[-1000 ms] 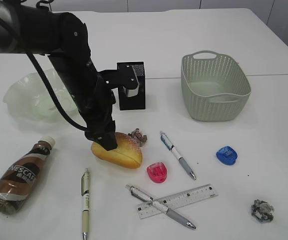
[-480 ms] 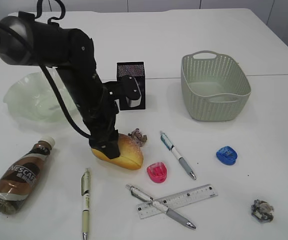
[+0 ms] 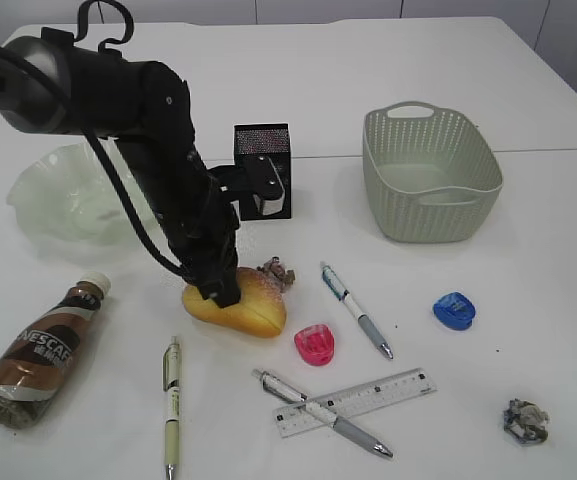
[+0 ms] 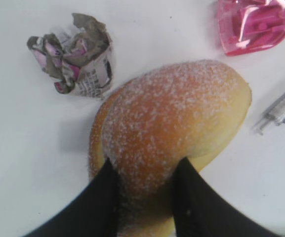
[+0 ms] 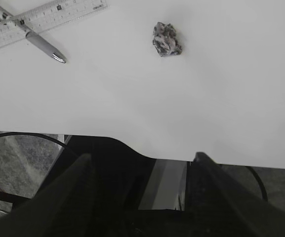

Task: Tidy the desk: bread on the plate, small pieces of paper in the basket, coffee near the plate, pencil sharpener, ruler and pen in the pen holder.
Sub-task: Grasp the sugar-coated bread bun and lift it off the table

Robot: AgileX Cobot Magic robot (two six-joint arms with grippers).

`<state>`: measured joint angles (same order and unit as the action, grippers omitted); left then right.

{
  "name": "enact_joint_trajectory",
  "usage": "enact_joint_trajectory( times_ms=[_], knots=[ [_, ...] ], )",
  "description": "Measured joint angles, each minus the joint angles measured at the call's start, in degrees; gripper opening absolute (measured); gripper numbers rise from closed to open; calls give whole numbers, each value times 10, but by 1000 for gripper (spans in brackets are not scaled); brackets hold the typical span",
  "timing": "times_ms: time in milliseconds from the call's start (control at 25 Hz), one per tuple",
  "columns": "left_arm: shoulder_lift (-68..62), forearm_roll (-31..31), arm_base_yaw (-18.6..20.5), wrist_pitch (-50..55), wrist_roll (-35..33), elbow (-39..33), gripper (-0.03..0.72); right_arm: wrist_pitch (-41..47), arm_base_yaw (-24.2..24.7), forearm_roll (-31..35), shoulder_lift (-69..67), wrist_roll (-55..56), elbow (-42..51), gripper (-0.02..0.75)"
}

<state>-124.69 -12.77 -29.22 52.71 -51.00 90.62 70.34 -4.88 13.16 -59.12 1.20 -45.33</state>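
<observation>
My left gripper (image 3: pixel 223 292) is shut on the middle of the bread (image 3: pixel 250 306), its black fingers pressed into the sugared crust (image 4: pixel 177 118); the bun rests on the desk. One paper wad (image 3: pixel 276 272) lies right beside the bread, another (image 3: pixel 525 420) at the front right. The green plate (image 3: pixel 43 195) is back left, and the coffee (image 3: pixel 38 350) lies on its side at front left. The pen holder (image 3: pixel 263 170) stands behind my arm. My right gripper (image 5: pixel 142 155) hangs open off the desk's front edge, empty.
The basket (image 3: pixel 430 175) stands empty at the back right. A pink sharpener (image 3: pixel 315 344), a blue sharpener (image 3: pixel 454 311), the ruler (image 3: pixel 358 400) and three pens (image 3: pixel 356 310) (image 3: pixel 320 412) (image 3: pixel 172 405) lie across the front of the desk.
My left arm has come down a little over the bread and its jaws have closed onto the bun's middle. Nothing else has moved.
</observation>
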Motion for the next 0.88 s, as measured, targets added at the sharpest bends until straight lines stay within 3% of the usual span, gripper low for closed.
enact_joint_trajectory(
  times_ms=[200, 520, 880],
  knots=[
    [-6, 2, 0, 22, 65, 21, 159, 0, 0, 0, 0, -4, 0, 452],
    [-10, 47, 0, 151, 215, 136, 152, 0, 0, 0, 0, -6, 0, 451],
    [-10, 63, 10, 172, 358, 229, 151, 0, 0, 0, 0, -6, 0, 452]
  ],
)
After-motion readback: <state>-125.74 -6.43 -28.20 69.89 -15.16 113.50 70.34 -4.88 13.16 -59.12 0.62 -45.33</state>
